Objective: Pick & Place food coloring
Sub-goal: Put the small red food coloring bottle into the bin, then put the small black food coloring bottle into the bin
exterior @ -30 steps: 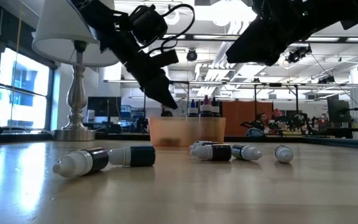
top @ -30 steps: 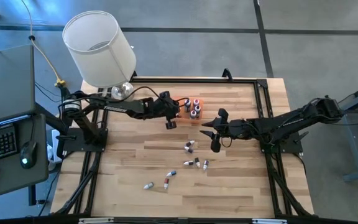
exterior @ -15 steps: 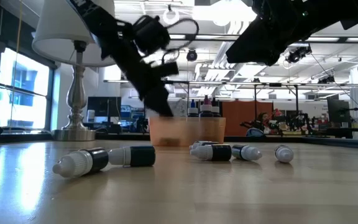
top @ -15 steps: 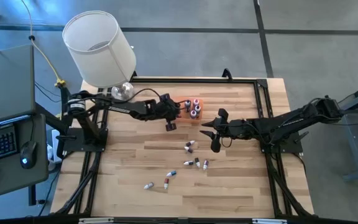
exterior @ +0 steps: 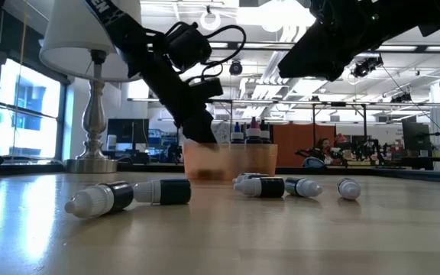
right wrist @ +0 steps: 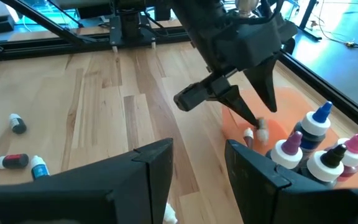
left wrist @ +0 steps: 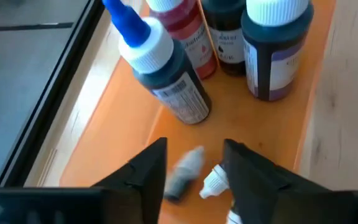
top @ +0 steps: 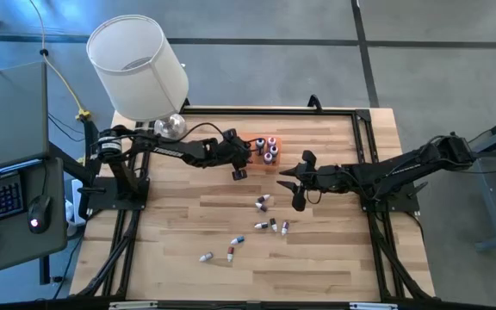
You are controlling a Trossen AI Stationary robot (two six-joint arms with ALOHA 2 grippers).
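My left gripper [top: 238,172] [left wrist: 194,146] hangs open over the near-left end of the orange tray [top: 266,163] [left wrist: 114,99]. Between its fingers a tiny grey food coloring bottle [left wrist: 185,171] shows blurred over the tray floor, beside a second white-capped one [left wrist: 214,180]; the right wrist view shows both [right wrist: 261,132] under the fingertips. Bigger bottles [left wrist: 272,46] stand at the tray's far end. Several small bottles [top: 263,202] [exterior: 98,198] lie on their sides on the wood. My right gripper [top: 297,196] [right wrist: 199,149] hovers open to the tray's right.
A lamp with a white shade [top: 136,65] and a metal base [top: 169,127] stands at the far left corner. Black frame rails [top: 364,142] run round the table edges. Bare wood [top: 188,215] lies near and left of the scattered bottles.
My left gripper has sunk a little lower over the tray's near-left end. My right arm has kept still, and the loose bottles on the table have not moved.
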